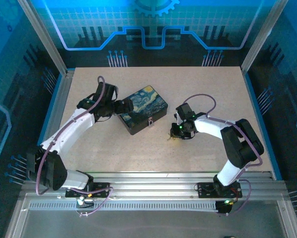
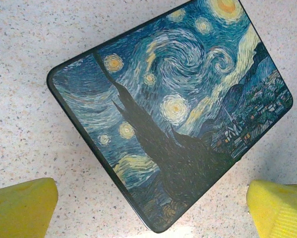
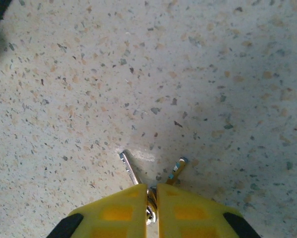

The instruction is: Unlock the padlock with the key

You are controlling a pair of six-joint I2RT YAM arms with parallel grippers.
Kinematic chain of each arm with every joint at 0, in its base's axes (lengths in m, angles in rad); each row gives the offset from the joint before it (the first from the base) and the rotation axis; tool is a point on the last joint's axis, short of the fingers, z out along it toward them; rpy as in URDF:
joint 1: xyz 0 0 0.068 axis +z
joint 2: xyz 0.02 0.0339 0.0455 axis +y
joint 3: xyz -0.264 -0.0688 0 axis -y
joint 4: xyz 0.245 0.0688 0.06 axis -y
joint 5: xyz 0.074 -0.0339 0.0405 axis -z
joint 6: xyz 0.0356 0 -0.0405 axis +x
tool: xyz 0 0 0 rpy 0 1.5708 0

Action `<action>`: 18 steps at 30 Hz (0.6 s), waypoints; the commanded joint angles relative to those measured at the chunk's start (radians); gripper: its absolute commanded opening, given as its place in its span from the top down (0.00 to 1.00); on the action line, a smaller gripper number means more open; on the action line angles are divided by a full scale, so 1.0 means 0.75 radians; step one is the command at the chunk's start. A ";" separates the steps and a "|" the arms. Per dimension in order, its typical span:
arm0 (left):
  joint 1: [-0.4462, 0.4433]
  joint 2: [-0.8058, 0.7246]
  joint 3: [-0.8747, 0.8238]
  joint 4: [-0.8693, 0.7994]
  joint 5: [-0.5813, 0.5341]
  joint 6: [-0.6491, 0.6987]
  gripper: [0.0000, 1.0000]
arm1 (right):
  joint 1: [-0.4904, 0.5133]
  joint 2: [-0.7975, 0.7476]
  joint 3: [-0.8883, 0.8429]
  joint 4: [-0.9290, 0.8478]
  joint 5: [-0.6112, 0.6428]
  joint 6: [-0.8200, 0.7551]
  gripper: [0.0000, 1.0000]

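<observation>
Right gripper [image 3: 152,192] fingers pressed almost together, clamped on the gold key [image 3: 177,169] and a silvery key [image 3: 129,167] low over the table [image 3: 213,74]; left gripper [image 1: 121,107] jaws wide apart above the painted box [image 2: 178,109], padlock [image 1: 150,121] at its front edge.

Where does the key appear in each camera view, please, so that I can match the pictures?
Top: key, a tiny yellowish speck at the right gripper's tip, right of the box.
Right wrist: bottom centre, the gold key pokes from the shut jaws beside a silver key.
Left wrist: looks down on the box, which lies left of the key.
Shared landmark: the speckled table.
</observation>
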State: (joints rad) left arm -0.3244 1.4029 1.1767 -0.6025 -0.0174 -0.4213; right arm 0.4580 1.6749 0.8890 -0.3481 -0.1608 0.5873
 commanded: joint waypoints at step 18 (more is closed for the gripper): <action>-0.472 0.361 0.320 -0.195 0.070 -0.071 0.01 | -0.092 -0.163 -0.064 -0.042 -0.090 -0.037 1.00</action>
State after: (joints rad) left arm -0.6544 1.6482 1.3750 -0.7254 -0.0124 -0.4400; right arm 0.4103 1.5822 0.8577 -0.3649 -0.1917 0.5716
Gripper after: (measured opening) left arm 0.990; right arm 0.056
